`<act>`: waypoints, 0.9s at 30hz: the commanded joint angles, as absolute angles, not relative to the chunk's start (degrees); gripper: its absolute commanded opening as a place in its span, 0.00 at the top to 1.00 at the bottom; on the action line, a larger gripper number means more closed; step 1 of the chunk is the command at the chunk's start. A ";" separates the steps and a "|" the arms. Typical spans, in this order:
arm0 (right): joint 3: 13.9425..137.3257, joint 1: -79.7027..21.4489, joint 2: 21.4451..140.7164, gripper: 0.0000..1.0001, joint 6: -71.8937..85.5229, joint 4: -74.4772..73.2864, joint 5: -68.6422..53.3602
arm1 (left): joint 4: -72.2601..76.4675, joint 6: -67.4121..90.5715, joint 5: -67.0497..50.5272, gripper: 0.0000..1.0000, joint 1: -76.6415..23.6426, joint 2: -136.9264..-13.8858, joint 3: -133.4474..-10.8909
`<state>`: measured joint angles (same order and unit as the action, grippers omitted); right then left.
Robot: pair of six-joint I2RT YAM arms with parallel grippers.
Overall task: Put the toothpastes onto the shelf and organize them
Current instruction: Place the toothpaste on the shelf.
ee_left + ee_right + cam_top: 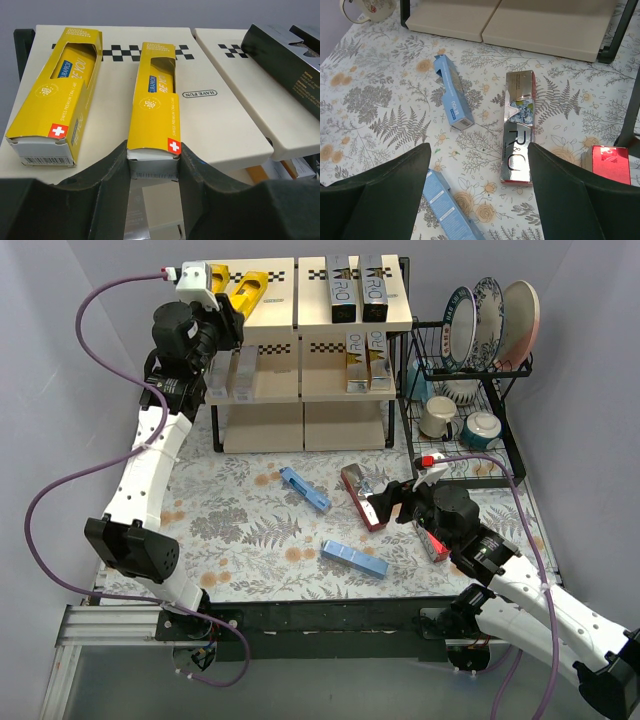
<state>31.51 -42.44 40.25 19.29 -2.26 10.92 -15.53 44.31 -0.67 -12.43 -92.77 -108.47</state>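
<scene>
My left gripper (pixel 153 165) is shut on the near end of a yellow toothpaste carton (pixel 154 100), which lies on the top board of the shelf (pixel 220 115). A second yellow carton (pixel 55 95) lies to its left. In the top view this gripper (pixel 232 302) is at the shelf's (pixel 280 340) upper left corner. Black cartons (pixel 358 287) and silver ones (pixel 365 358) fill the right side. My right gripper (pixel 479 165) hangs open over the table, above a silver-red carton (pixel 519 125). Two blue cartons (pixel 451 90) (pixel 445 205) and a red one (pixel 610 162) lie nearby.
A black wire dish rack (pixel 480 330) holding plates stands right of the shelf, with two mugs (pixel 437 415) (pixel 481 428) under it. More silver cartons (pixel 240 370) rest on the middle tier's left. A purple cable (pixel 60 480) loops beside the left arm.
</scene>
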 commanded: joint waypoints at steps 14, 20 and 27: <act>31.29 -42.28 40.87 0.14 19.16 2.02 10.28 | -14.59 41.84 4.04 0.66 -13.01 -88.33 -104.85; 31.11 -42.28 40.61 0.14 19.07 1.93 10.46 | -14.33 42.19 2.99 0.40 -13.18 -87.54 -104.41; 31.38 -42.28 40.34 0.14 18.81 1.58 10.37 | -13.80 43.59 1.85 0.23 -13.10 -84.47 -105.29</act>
